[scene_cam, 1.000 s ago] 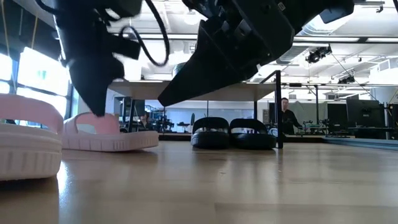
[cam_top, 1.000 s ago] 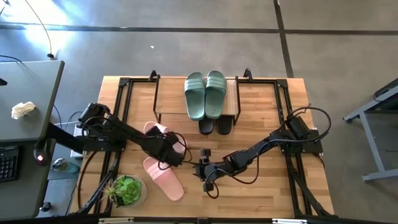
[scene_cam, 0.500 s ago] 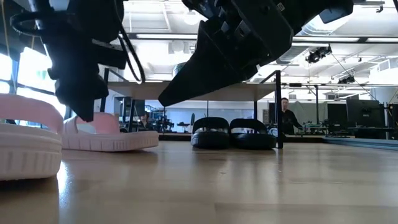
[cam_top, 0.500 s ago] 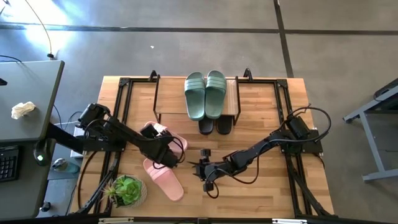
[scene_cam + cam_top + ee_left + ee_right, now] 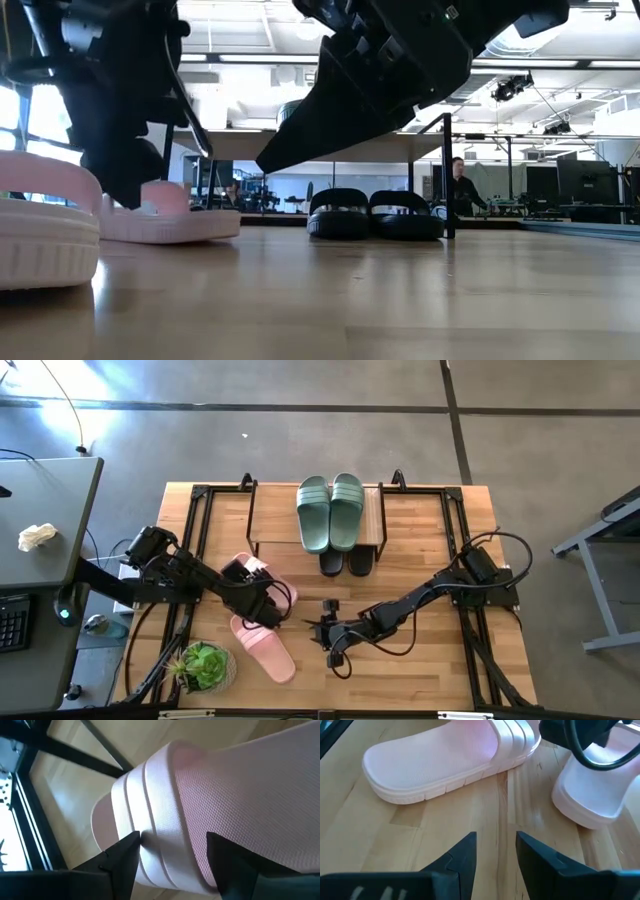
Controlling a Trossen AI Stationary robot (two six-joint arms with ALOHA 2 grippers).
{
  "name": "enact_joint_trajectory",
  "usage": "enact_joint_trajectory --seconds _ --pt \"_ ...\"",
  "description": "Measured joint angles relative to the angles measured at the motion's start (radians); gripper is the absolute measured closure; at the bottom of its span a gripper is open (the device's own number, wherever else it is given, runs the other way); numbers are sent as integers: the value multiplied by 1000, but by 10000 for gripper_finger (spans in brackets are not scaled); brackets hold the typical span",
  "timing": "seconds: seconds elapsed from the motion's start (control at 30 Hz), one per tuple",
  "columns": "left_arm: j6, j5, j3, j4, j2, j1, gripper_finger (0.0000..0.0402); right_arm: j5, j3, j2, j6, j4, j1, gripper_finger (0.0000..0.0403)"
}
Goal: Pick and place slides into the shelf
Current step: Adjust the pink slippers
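Looking down from the high view, you have the left gripper (image 5: 262, 600) low over the left half of the table (image 5: 430, 670), on top of the farther pink slide (image 5: 262, 572), whose heel end pokes out on the far side of the wrist. In your left wrist view the two dark fingers (image 5: 122, 857) stand apart with the ribbed strap of that pink slide (image 5: 165, 820) filling the space between them; whether the fingertips actually press the strap you cannot tell. The low view shows this slide (image 5: 170, 222) lying flat on the wood under the arm. The second pink slide (image 5: 263, 647) lies flat just nearer the table's front edge, angled, beside a small potted plant (image 5: 203, 666). Your right gripper (image 5: 322, 631) rests near the table's middle, pointing toward the pink pair, its fingers (image 5: 460, 857) parted with only bare wood between them. The shelf (image 5: 378, 520) stands at the far edge of the table, with the green slides (image 5: 330, 510) side by side on its plank top and the black slides (image 5: 347, 563) tucked beneath, heels showing at the front; in the low view the black pair (image 5: 375, 214) sits side by side under the plank.
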Motion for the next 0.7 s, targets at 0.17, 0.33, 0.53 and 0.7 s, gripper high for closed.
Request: enact_joint_trajectory --seconds 0.17,0.33,0.53,0.7 --pt "-28 35 -20 30 0 -1 188 19 0 0 0 0 0 274" --pt "-28 55 -23 40 -1 -1 198 20 0 0 2 -1 0 274" --pt "-26 60 -23 38 -1 -1 275 20 0 0 25 -16 0 274" --pt "-3 57 -24 54 -1 -1 359 21 0 0 34 -29 0 274"
